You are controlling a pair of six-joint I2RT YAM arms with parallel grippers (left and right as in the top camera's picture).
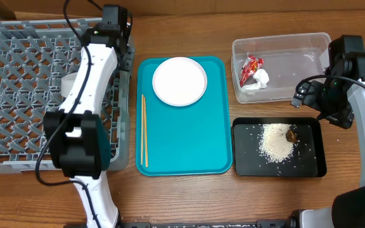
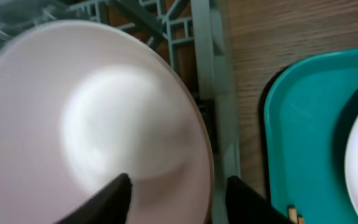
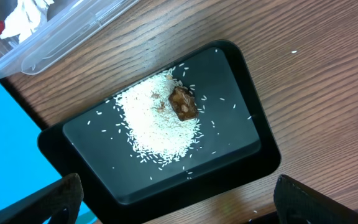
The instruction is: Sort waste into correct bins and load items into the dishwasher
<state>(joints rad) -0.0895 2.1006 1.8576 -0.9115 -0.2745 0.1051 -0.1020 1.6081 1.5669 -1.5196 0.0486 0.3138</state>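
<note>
A bowl (image 2: 92, 112), white inside, sits in the grey dish rack (image 1: 18, 95) by its right wall; it peeks out from under my left arm in the overhead view (image 1: 69, 82). My left gripper (image 2: 176, 180) is open, with one finger inside the bowl and one outside its rim. A white plate (image 1: 179, 80) and chopsticks (image 1: 144, 130) lie on the teal tray (image 1: 189, 145). The clear tub (image 1: 309, 39) holds the red wrapper (image 1: 252, 66) and the tissue (image 1: 260, 79). The black tray (image 1: 249, 158) holds rice (image 3: 157, 124) and a brown scrap (image 3: 183, 102). My right gripper (image 3: 179, 186) is open wide and empty above the black tray's edge.
The rack fills the left of the table, and the teal tray lies just to its right. The tub and the black tray stand one behind the other at the right. Bare wood shows along the front edge and to the right of the black tray.
</note>
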